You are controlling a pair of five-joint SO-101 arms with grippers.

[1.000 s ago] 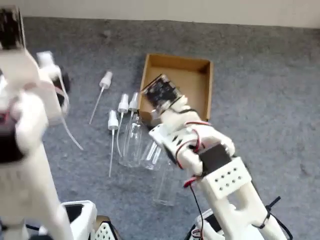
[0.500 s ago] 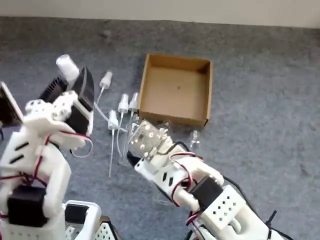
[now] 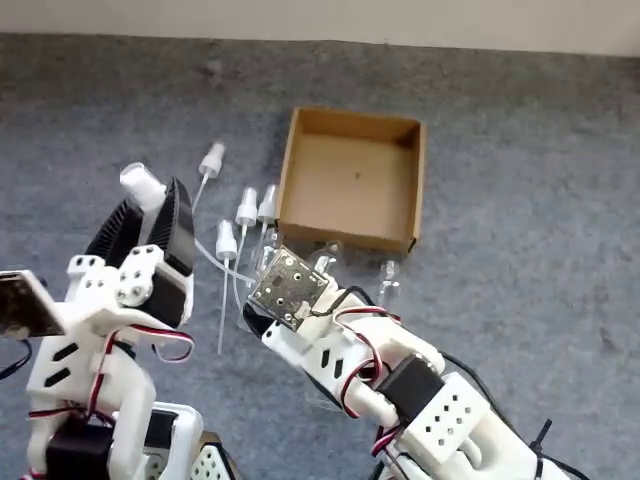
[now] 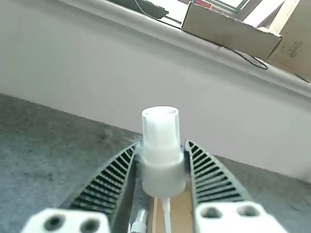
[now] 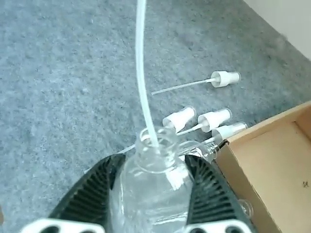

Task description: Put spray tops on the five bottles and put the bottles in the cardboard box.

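Left wrist view has the left gripper closed around a white spray top. Its two ribbed black fingers press on the collar from either side, and the nozzle cap stands up above their tips. A thin white dip tube runs out of the collar's underside between the fingers. In the right wrist view, the right gripper clamps a clear bottle by its shoulders, with the open neck sticking out past the fingertips. The dip tube comes in from farther off, and its end sits inside the bottle's mouth.

From the high view, the left gripper is raised over the counter's grey carpet-like surface. It carries the spray top well apart from the bottle's neck, with the tube slanting across to the right arm's wrist.

Four loose spray tops lie on the counter beside the cardboard box. One lies by itself, and three are close together just beside the box's wall.

Another clear bottle lies near the box's closer wall, next to the right arm.
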